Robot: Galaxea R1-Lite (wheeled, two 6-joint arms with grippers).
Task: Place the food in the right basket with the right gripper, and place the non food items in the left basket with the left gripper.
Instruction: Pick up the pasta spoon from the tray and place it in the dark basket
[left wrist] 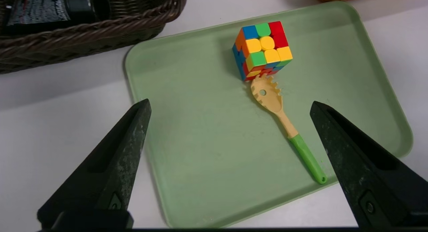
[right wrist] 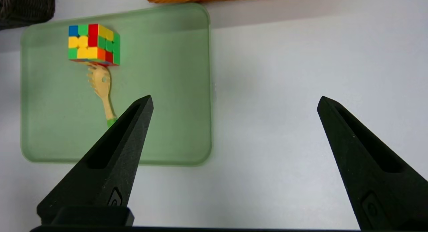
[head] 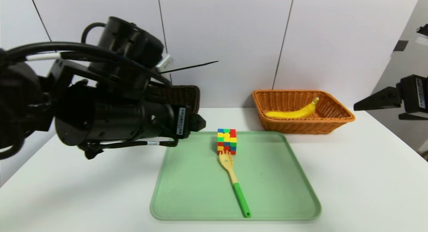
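Cube (left wrist: 263, 49) and fork (left wrist: 284, 120) lay ahead of the left claw (left wrist: 230, 106), wide open, empty; next: descend, grip one.

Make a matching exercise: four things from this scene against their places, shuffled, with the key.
Things:
1. banana
2. cube
3. black tube
4. right gripper

Places:
A. in the dark basket
B. open above bare table, beside the tray
C. in the orange basket
D. on the tray, at the fork head

Pairs: 1-C, 2-D, 3-A, 4-B
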